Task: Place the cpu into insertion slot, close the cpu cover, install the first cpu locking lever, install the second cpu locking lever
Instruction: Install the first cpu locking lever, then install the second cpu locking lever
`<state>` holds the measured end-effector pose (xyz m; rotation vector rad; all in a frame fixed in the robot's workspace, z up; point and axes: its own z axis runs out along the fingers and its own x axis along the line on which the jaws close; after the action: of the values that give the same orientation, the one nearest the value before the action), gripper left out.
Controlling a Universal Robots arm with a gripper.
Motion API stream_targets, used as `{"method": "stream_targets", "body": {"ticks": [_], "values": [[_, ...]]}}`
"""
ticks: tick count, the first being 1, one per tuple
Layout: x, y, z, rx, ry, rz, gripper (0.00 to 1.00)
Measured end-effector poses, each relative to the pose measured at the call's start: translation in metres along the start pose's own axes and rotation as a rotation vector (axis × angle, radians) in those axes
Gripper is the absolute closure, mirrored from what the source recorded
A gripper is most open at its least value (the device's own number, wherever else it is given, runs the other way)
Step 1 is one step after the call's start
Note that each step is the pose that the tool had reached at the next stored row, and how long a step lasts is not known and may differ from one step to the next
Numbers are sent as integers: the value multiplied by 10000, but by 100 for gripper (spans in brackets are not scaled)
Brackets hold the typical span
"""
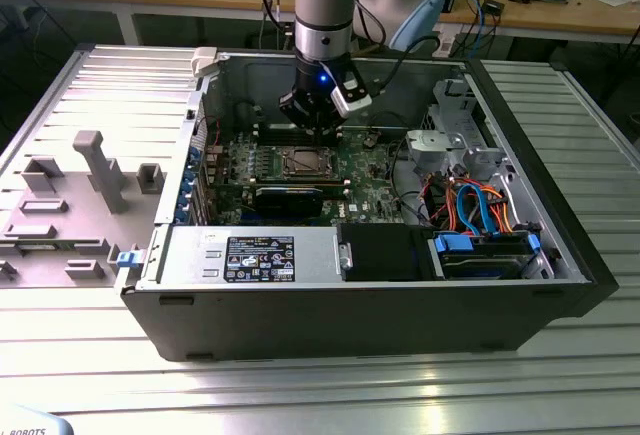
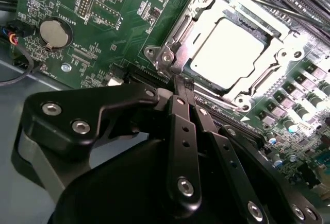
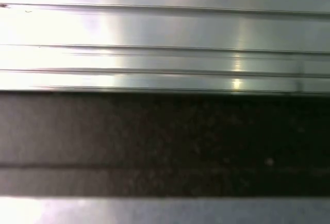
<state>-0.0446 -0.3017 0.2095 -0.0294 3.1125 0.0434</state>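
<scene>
The arm (image 1: pixel 325 5) comes straight down from the top of the exterior view, its grey and pale-blue wrist upright with a small blue light lit on its lower part. The black tool (image 1: pixel 318 127) points straight down below it. In the second wrist view the tool (image 2: pixel 180 87) has its two slim black fingers (image 2: pixel 181 126) pressed together, tips meeting.

Ribbed silver aluminium table (image 1: pixel 300 385) bearing an open black computer case (image 1: pixel 380 305) and, seemingly, a grey plastic fixture tray (image 1: pixel 70 215).
</scene>
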Motion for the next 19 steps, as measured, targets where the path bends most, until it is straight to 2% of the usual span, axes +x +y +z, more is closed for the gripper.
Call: {"method": "stream_targets", "body": {"ticks": [8, 19], "values": [[0, -6, -1, 1, 1, -1, 89], [1, -61, -2, 1, 1, 0, 89]]}}
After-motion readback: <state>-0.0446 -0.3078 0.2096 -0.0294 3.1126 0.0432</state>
